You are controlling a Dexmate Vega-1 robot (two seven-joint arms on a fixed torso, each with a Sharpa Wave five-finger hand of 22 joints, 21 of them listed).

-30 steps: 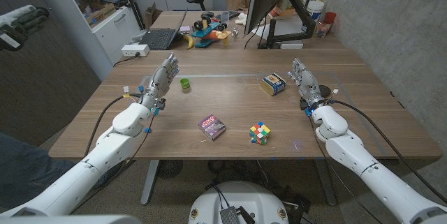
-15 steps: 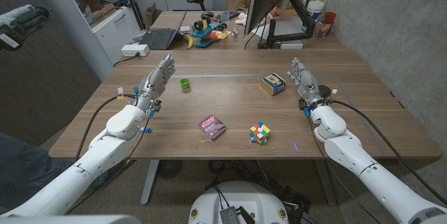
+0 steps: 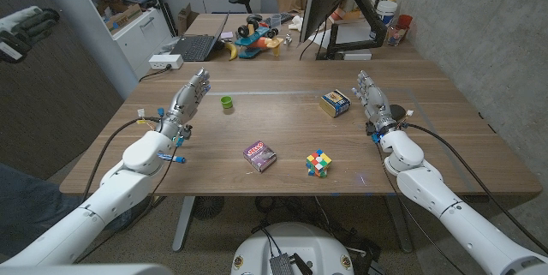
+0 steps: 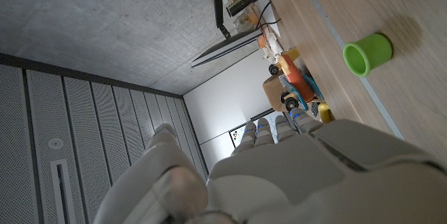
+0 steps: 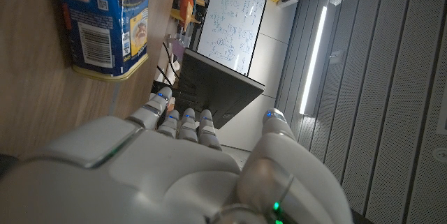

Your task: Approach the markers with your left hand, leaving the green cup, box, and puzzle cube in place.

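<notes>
From the head view, the left hand (image 3: 181, 105) is hovering with fingers released at nine o'clock on the surface (image 3: 282, 129), so it should be sweeping toward five o'clock to the markers (image 3: 259, 155) at centre, skirting the green cup (image 3: 227, 102). The left wrist view is showing that cup (image 4: 367, 53) close ahead of the empty hand (image 4: 293, 175). The right wrist view is showing the right hand (image 5: 174, 168) waiting released beside the box (image 5: 105, 32).

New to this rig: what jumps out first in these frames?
Two white robot arms frame the wooden table, left hand and right hand both raised with fingers extended, holding nothing. Between them lie a bright puzzle cube near the front, the markers pack beside it, and a green cup by the left hand.
</notes>
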